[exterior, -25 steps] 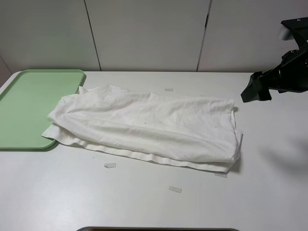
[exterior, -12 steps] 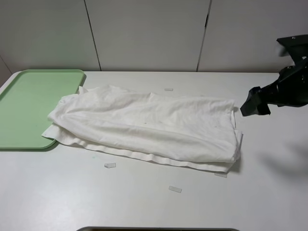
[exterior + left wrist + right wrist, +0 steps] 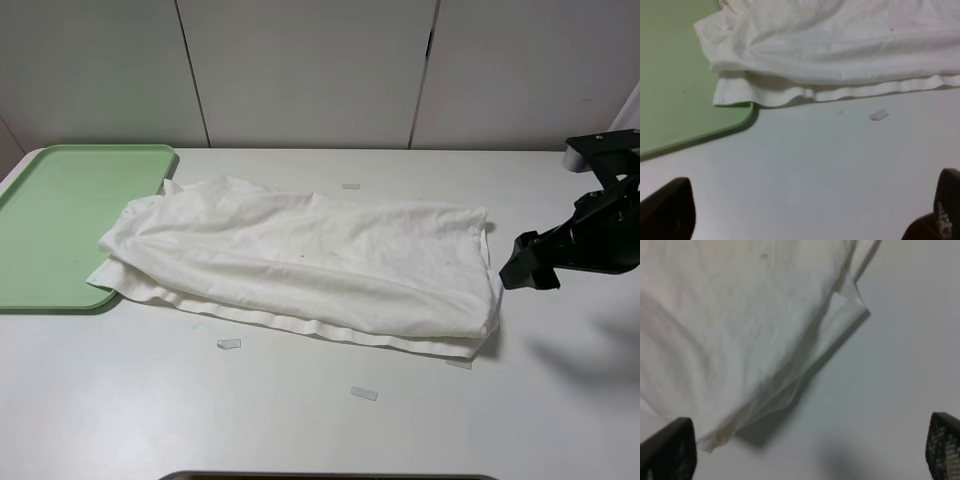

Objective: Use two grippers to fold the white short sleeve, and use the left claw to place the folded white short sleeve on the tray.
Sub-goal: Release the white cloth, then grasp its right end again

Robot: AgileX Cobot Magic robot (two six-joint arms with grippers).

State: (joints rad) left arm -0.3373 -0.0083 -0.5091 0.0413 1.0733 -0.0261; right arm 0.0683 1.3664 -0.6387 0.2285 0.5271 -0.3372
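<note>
The white short sleeve [image 3: 300, 262] lies folded into a long wrinkled band across the table, its left end overlapping the corner of the pale green tray [image 3: 60, 215]. My right gripper [image 3: 528, 262] hovers just off the shirt's right end, apart from it. In the right wrist view its jaws stand open [image 3: 805, 445] over bare table beside the shirt's layered corner [image 3: 740, 325]. The left gripper [image 3: 807, 215] is open over bare table, a little way from the shirt's hem [image 3: 840, 50] and the tray corner [image 3: 680, 85]. The left arm does not show in the high view.
Small pale tape strips [image 3: 229, 343] [image 3: 364, 393] [image 3: 350, 186] lie on the white table around the shirt. White wall panels stand behind the table's far edge. A dark edge [image 3: 330, 476] shows at the front of the table.
The right arm has come down and toward the front, from beside the shirt's far right corner to level with its right end. The shirt has not moved.
</note>
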